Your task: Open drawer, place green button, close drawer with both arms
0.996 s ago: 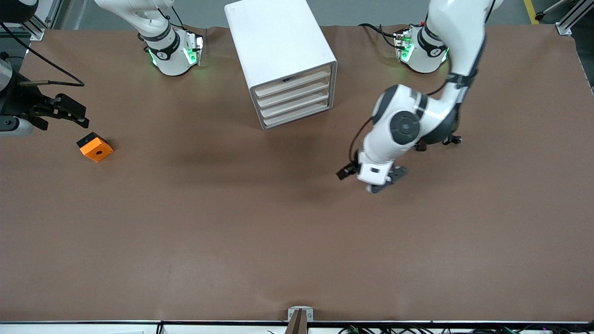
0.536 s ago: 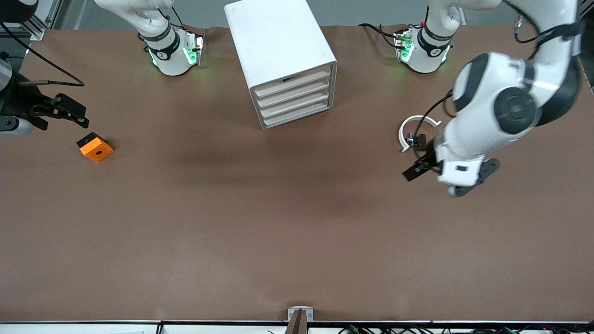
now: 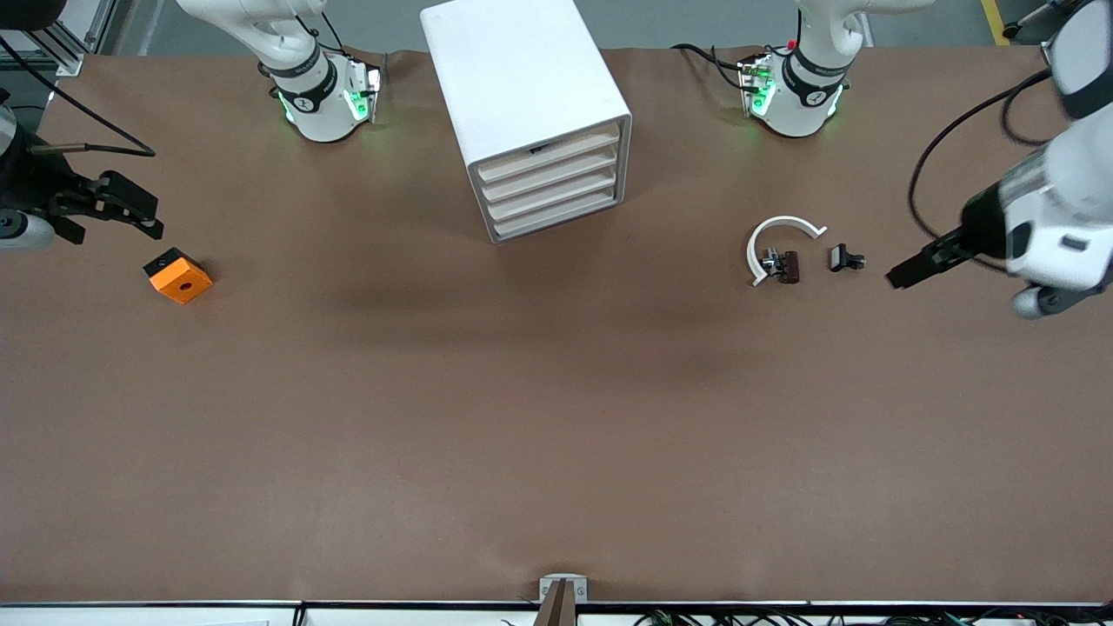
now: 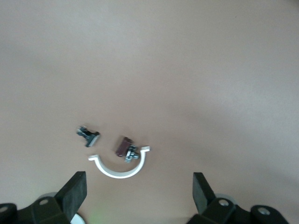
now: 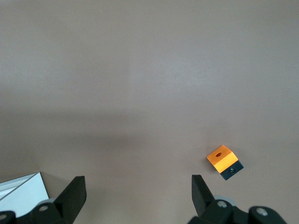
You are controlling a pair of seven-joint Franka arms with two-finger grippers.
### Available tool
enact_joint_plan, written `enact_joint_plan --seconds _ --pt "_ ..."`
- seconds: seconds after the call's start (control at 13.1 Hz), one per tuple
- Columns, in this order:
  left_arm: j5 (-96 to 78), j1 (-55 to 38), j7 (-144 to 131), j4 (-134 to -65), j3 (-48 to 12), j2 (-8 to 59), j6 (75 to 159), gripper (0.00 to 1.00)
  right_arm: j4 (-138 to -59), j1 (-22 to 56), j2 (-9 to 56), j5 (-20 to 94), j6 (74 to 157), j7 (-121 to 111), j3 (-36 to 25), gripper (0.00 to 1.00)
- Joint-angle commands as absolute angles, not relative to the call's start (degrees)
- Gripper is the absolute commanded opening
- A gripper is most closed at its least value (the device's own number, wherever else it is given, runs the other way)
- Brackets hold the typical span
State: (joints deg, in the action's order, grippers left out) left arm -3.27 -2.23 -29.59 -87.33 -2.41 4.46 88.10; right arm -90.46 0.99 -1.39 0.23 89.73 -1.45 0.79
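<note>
The white cabinet [image 3: 530, 113] stands between the two arm bases, its four cream drawer fronts all flush and shut; the drawer [image 3: 556, 216] at the bottom is closed like the rest. The button shows in none of the views, so its place cannot be told.

The left gripper [image 3: 904, 274] hangs over bare table at the left arm's end, and the arm itself runs partly off the edge of the front view. In the left wrist view the same gripper [image 4: 139, 191] has its fingers [image 4: 74, 190] spread wide with nothing between them, only their tips in frame. Near it on the table lie a white arc [image 3: 778, 240] with a small brown clip [image 3: 787, 266] touching it, and a small black clip [image 3: 844, 258] just beside them, toward the left arm's end; their details are too small to make out.

The right gripper [image 3: 122, 209] waits at the right arm's end of the table, over the surface close to an orange cube [image 3: 178, 276], with most of its arm cut off. In the right wrist view its fingers [image 5: 72, 193] are wide apart and empty, and a corner of the cabinet [image 5: 21, 186] just shows.
</note>
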Motion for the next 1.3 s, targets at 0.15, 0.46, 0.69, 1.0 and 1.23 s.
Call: enact_joint_plan --seconds 0.15,0.46,0.69,1.0,1.23 --pt "-2.29 5.35 -15.84 -92.19 -3.95 -4.29 85.61 1.0 -89.12 1.76 -0.7 0.09 89.12 -1.05 1.05 1.0" --pt "-1.41 10.72 -13.19 -93.25 -8.35 -6.68 85.78 1.0 -89.12 1.93 -0.26 0.09 89.12 -1.23 1.14 1.0" --pt "-0.79 10.81 -11.78 -93.25 -8.96 -6.77 85.87 1.0 -89.03 2.72 -0.35 0.09 89.21 -1.23 1.14 1.0" --pt "-0.79 10.72 -8.11 -93.77 -10.02 -6.68 85.87 1.0 -89.03 2.81 -0.35 0.09 89.21 -1.49 1.14 1.0" --pt "-1.05 10.72 -5.1 -94.57 -10.98 -6.85 85.87 1.0 -89.03 2.72 -0.35 0.09 89.12 -1.41 1.06 1.0"
